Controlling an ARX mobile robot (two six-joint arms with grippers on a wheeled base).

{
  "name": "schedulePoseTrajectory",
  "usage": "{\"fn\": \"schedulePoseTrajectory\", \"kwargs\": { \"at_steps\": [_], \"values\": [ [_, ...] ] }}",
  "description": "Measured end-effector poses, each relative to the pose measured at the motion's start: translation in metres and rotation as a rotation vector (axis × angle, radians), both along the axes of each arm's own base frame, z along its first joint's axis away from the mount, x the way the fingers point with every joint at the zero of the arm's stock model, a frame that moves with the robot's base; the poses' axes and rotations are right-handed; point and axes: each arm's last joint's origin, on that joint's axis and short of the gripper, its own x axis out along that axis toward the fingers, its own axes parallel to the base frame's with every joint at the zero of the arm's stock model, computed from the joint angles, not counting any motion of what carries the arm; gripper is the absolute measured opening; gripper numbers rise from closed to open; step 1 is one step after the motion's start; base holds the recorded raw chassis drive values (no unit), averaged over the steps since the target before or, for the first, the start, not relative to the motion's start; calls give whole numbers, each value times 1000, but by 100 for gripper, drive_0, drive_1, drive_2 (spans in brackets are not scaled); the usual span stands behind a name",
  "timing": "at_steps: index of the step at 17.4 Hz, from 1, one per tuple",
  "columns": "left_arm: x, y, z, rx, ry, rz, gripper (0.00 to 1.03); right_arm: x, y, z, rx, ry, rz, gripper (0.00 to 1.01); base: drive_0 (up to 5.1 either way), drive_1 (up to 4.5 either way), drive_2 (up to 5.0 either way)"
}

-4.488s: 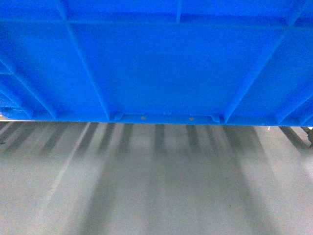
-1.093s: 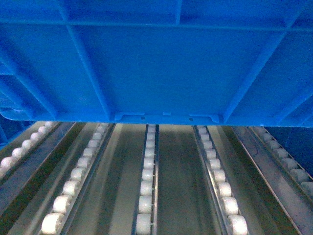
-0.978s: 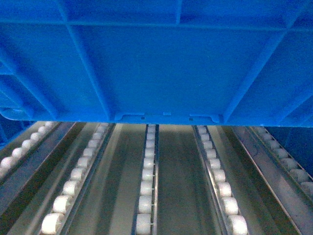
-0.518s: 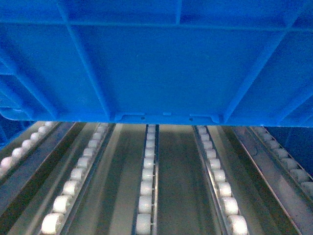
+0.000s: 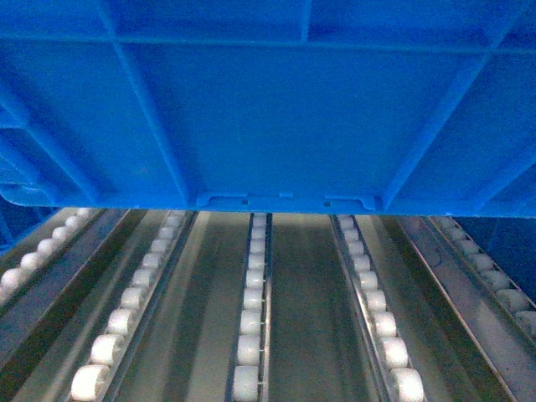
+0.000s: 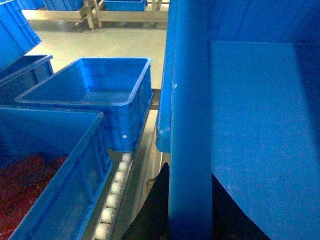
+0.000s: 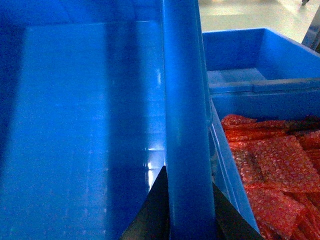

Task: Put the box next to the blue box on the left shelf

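The box (image 5: 268,109) hangs over the shelf (image 5: 201,318), not yet on the rollers (image 5: 249,322), so lowering is what's left. Left hand (image 6: 187,210) pinches its left rim, right hand (image 7: 187,210) pinches the right rim. Tight lane: a crate (image 6: 95,95) with dark red contents sits just beside on the left, a crate of red wrap (image 7: 275,170) hugs the right wall.

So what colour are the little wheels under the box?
White roller wheels, clearest in the head view.

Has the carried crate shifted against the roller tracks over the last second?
No. The crate's bottom edge crosses the roller tracks at the same rollers as before.
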Motion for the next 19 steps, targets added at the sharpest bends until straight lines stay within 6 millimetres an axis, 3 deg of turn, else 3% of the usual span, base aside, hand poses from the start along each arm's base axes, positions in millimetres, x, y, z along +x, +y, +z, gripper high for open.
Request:
{"fn": "schedulePoseTrajectory", "kwargs": {
  "at_steps": [7, 11, 19],
  "values": [
    [0, 0, 0, 0, 0, 0, 9, 0, 0, 0, 0, 0, 0, 9, 0, 0, 0],
    [2, -6, -4, 37, -61, 44, 9, -3, 9, 0, -121, -12, -165, 12, 0, 0, 0],
    [0, -9, -8, 70, -57, 122, 11, -2, 8, 4, -120, 40, -153, 13, 0, 0, 0]
  ]
}}
